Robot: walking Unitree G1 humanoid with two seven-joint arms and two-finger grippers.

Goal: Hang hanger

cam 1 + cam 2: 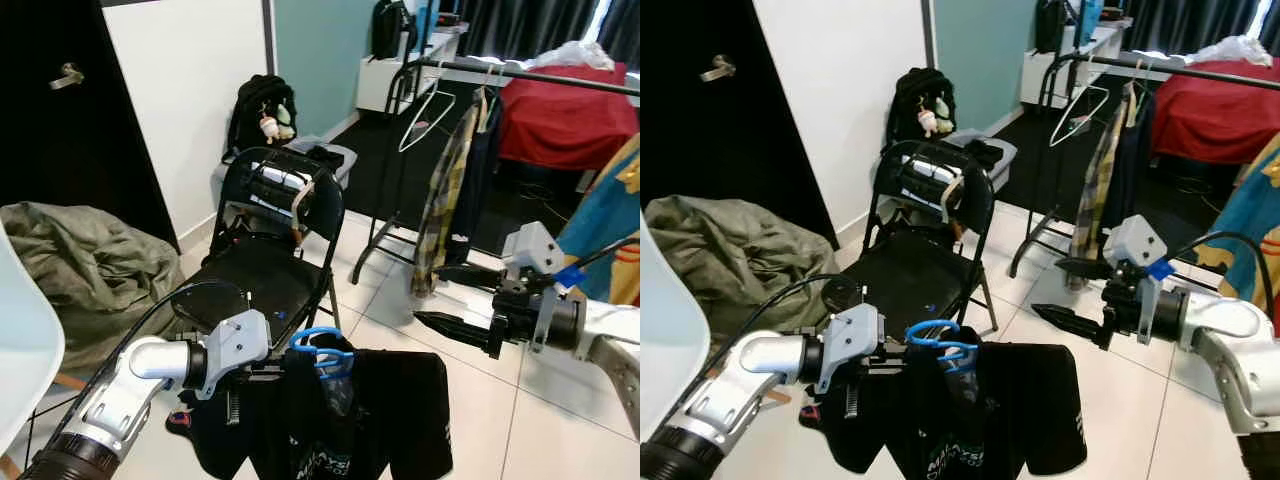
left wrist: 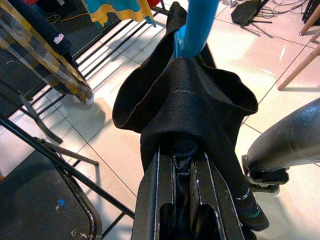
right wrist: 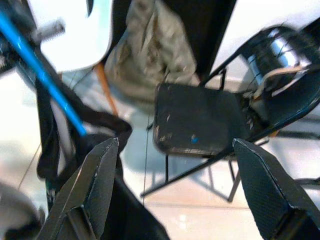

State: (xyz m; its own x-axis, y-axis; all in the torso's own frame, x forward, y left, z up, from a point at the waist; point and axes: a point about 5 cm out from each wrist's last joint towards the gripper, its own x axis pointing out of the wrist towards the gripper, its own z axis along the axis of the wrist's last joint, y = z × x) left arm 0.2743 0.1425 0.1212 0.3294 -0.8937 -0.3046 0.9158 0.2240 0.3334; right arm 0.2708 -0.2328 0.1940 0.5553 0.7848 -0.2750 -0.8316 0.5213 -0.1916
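My left tool (image 1: 285, 372) clamps the blue hanger (image 1: 318, 349) with its black shirt (image 1: 390, 410) low by the chair (image 1: 262, 262); right tool (image 1: 432, 297) gapes empty; I should lift level toward the rail (image 1: 520, 72).

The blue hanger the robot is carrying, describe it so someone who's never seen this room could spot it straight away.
Start at the black folding chair mid-room; just in front of it the left gripper holds a black garment. The blue hanger pokes out of its top, unlike the white wire hanger up on the clothes rail.
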